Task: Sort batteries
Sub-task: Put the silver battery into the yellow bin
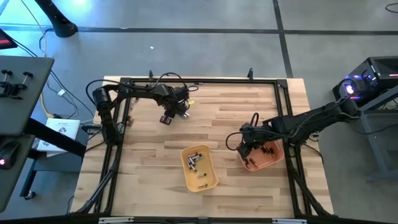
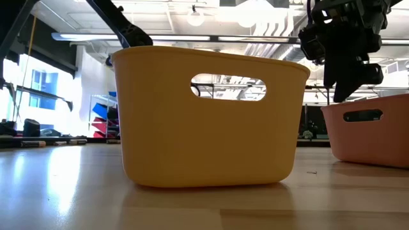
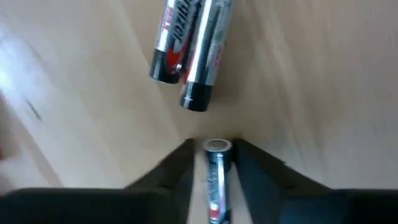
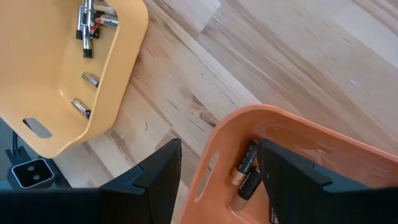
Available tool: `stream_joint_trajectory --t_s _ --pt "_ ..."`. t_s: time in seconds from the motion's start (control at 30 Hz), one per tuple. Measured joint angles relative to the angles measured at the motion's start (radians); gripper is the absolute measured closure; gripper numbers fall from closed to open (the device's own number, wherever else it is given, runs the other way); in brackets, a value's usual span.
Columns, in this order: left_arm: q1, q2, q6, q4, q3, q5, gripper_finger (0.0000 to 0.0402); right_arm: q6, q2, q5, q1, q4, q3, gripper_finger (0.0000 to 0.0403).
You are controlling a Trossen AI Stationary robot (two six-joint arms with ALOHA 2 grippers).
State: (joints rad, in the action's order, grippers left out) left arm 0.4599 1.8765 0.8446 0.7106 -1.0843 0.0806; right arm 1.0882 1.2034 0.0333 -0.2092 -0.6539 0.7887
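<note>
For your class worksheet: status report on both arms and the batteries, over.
Left gripper closing round one battery on the table. Right gripper open over orange tray. Two batteries lie just ahead.

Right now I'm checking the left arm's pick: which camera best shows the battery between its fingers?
The left wrist view: the battery stands large between the left gripper fingers. From the high view it's hidden under the gripper; the other views miss it.

The left gripper (image 3: pixel 214 163) points down with its fingers drawn close together, while the right gripper (image 4: pixel 217 171) hangs spread apart.
</note>
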Motion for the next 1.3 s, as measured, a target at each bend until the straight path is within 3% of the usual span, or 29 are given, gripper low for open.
stream_joint_trajectory --t_s 0.1,0.3,0.53,0.73,0.83,0.97,1.17,1.3 --pt "-0.001 0.0 -0.097 0.035 -0.002 -0.037 0.0374 0.0 0.0 0.0 0.0 0.007 0.0 0.0199" --pt "-0.002 -0.068 -0.268 0.085 0.011 -0.173 0.039 0.004 0.0 0.0 0.0 0.009 0.0 0.0199" --pt "-0.017 -0.328 -0.439 0.064 0.01 -0.353 0.0397 -0.013 0.0 -0.006 0.0 0.023 0.0 0.0199" --pt "-0.213 -0.475 -0.644 -0.132 0.009 -0.404 0.0398 -0.058 0.0 -0.006 0.011 0.032 0.0 0.0199" --pt "-0.359 -0.47 -0.713 -0.252 0.009 -0.364 0.0399 -0.076 0.0 -0.006 0.028 0.034 0.0 0.0199" --pt "-0.5 -0.431 -0.764 -0.32 0.009 -0.178 0.0401 -0.105 0.0 0.003 0.053 0.035 0.0 0.0199" --pt "-0.547 -0.422 -0.907 -0.279 0.009 -0.049 0.0394 -0.198 0.006 0.049 0.091 0.138 0.0 0.0199" --pt "-0.537 -0.47 -1.002 -0.144 -0.005 0.064 0.0362 -0.04 0.066 0.003 0.165 0.162 0.0 0.0199"
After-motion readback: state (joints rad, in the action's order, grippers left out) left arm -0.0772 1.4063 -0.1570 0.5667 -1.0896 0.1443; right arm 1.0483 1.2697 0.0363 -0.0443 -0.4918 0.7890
